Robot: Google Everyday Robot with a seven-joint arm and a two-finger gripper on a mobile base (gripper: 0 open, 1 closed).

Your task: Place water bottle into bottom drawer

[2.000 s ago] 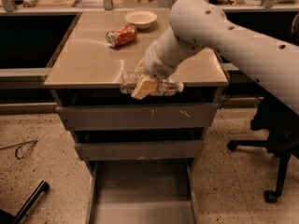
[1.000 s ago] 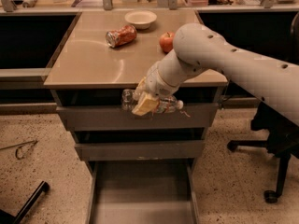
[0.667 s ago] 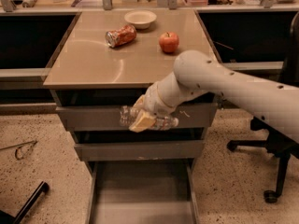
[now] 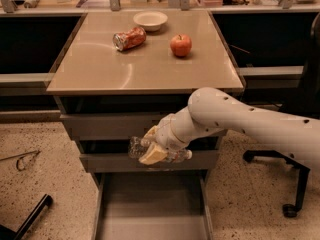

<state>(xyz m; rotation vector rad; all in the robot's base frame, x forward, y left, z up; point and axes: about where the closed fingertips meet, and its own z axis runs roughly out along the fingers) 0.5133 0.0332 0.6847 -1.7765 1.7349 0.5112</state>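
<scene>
My gripper [image 4: 154,149] is shut on the water bottle [image 4: 136,147], a small clear crinkly bottle held lying sideways. It hangs in front of the middle drawer front [image 4: 115,161], above the open bottom drawer [image 4: 150,209]. The bottom drawer is pulled out toward me and its plain grey floor is bare. My white arm [image 4: 240,121] reaches in from the right.
On the cabinet top [image 4: 100,69] lie a crushed red soda can [image 4: 129,38], a red apple [image 4: 180,45] and a white bowl [image 4: 150,19]. An office chair base [image 4: 285,184] stands at the right. A dark bar [image 4: 30,218] lies on the floor at the left.
My gripper has carried the water bottle down from the cabinet top's front edge, past the top drawer, to the level of the middle drawer front. The apple has come into view.
</scene>
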